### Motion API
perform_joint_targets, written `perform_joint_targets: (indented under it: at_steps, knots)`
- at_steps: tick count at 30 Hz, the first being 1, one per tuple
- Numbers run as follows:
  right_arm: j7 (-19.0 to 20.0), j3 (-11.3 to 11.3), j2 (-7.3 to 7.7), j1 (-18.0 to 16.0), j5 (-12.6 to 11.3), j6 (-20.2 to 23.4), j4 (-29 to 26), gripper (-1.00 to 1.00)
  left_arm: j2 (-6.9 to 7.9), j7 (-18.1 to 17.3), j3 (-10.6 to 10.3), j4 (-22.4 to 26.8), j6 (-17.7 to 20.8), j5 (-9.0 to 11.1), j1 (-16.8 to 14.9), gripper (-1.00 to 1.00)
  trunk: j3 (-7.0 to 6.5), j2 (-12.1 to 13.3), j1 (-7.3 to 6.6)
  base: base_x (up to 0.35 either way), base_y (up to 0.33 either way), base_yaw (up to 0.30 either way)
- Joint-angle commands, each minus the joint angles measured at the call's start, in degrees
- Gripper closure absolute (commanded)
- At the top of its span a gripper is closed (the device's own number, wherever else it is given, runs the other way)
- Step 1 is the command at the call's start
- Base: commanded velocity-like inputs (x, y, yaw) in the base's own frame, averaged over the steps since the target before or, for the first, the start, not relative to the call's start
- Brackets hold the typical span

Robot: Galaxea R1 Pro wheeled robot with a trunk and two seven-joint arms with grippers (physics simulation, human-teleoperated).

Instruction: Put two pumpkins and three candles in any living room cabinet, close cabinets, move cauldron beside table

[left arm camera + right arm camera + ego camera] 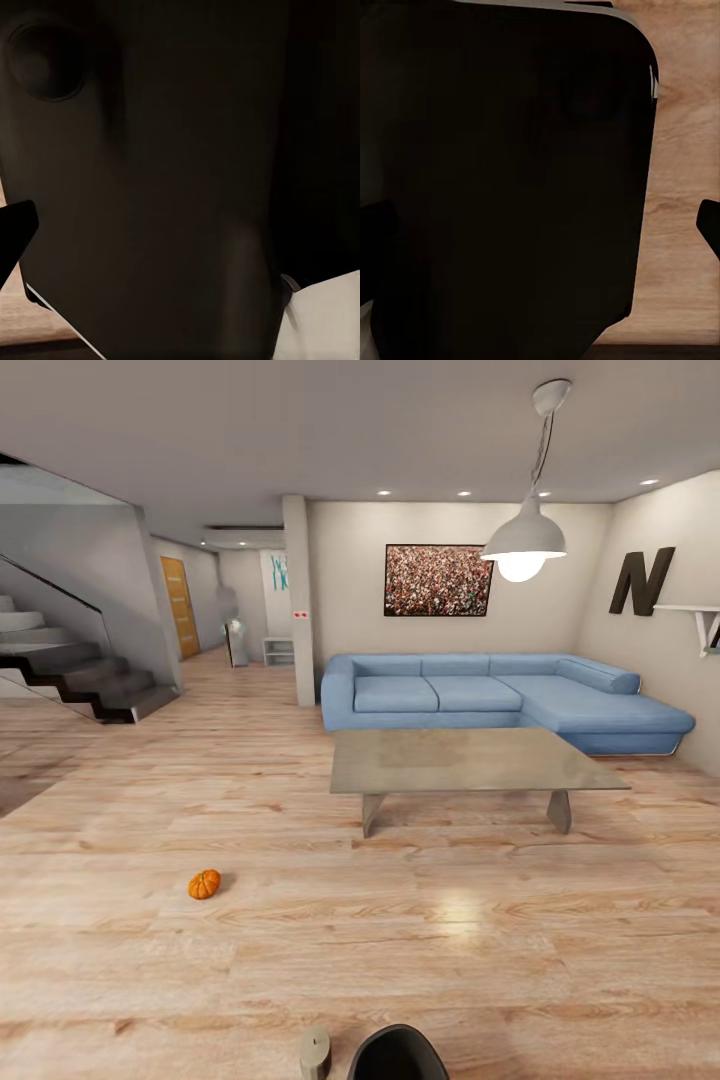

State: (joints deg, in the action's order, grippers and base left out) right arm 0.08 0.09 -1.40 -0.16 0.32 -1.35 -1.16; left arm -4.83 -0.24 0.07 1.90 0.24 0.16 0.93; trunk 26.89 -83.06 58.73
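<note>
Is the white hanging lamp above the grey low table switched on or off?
On. The bulb under the white dome-shaped hanging lamp glows brightly, and a light spot reflects on the light wood plank floor.

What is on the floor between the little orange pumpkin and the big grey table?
Nothing. In the head view, bare wood floor runs from the pumpkin to the table.

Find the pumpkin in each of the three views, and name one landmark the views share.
Head view: the pumpkin lies on the floor, lower left, left of the table.
Left wrist view: not in it.
Right wrist view: not in it.
Shared landmark: the plank floor, seen at the wrist pictures' edges.
</note>
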Motion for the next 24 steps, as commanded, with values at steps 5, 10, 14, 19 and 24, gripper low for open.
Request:
perform_joint_targets:
  at_steps: [5, 10, 14, 19, 24]
  knots:
    - [0.0, 0.0, 0.00, 0.0, 0.1, -0.1, 0.0, -1.00, 0.00, 0.0, 0.0, 0.1, 0.0, 0.0, 0.0, -1.00, 0.04, 0.0, 0.00, 0.000, 0.000, 0.000]
    - [0.0, 0.0, 0.00, 0.0, 0.1, -0.1, 0.0, -1.00, -0.06, 0.0, 0.0, 0.1, 0.0, 0.0, 0.0, -1.00, 0.04, 0.0, 0.00, 0.000, 0.000, 0.000]
    - [0.0, 0.0, 0.00, 0.0, 0.0, -0.1, 0.1, -1.00, -0.08, 0.0, 0.0, 0.1, 0.1, 0.0, 0.0, -1.00, 0.04, 0.0, 0.00, 0.000, 0.000, 0.000]
    - [0.1, 0.0, 0.00, 0.0, 0.0, -0.1, 0.1, -1.00, -0.02, 0.0, 0.0, 0.0, 0.1, 0.0, 0.0, -1.00, 0.04, 0.0, 0.00, 0.000, 0.000, 0.000]
    - [0.1, 0.0, -0.01, 0.0, 0.0, -0.1, 0.1, -1.00, 0.04, 0.0, 0.0, 0.0, 0.1, 0.1, 0.0, -1.00, 0.04, 0.0, 0.00, 0.000, 0.000, 0.000]
